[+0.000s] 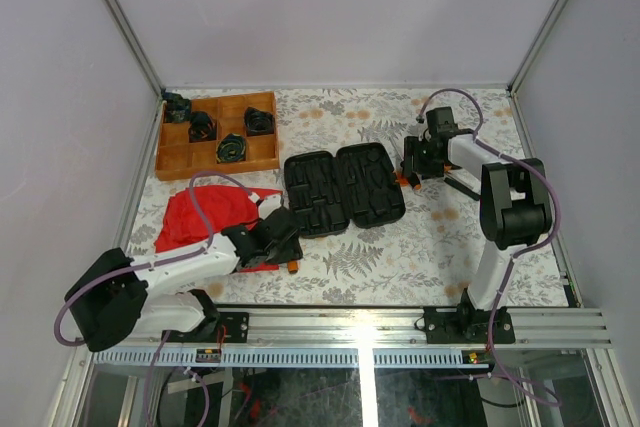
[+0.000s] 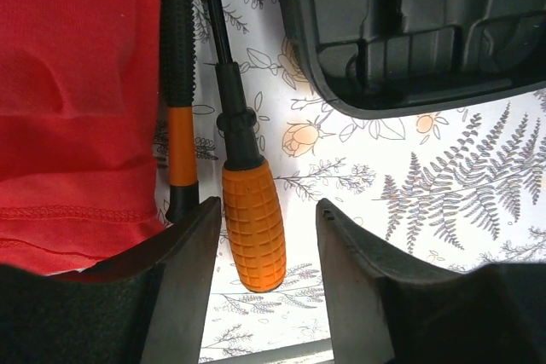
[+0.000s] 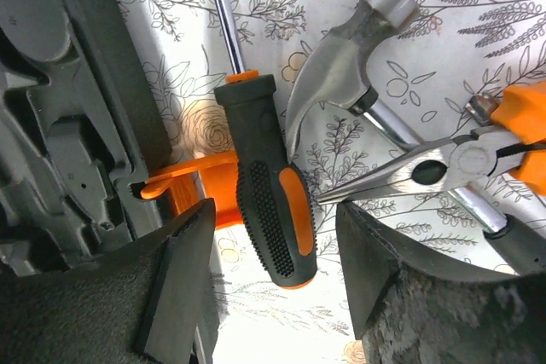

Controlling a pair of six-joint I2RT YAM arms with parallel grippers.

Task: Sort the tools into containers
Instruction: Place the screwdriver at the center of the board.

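Note:
The black clamshell case (image 1: 345, 189) lies open mid-table. My left gripper (image 2: 269, 210) hovers low at its near-left corner, open, with the knurled orange handle of a screwdriver (image 2: 252, 223) lying on the table between its fingers, close to the left one. A slimmer black-and-orange screwdriver (image 2: 179, 108) lies alongside it, at the edge of the red cloth. My right gripper (image 3: 275, 210) stands open over a black-and-orange screwdriver handle (image 3: 273, 202) beside the case's orange latch (image 3: 183, 185), with a gap on both sides. Orange-handled pliers (image 3: 444, 168) lie just right of it.
A steel claw hammer (image 3: 350, 57) lies against the right-hand screwdriver and pliers. The red cloth (image 1: 205, 212) is bunched left of my left gripper (image 1: 288, 245). A compartmented wooden tray (image 1: 218, 134) with black parts sits at the back left. Enclosure walls ring the table.

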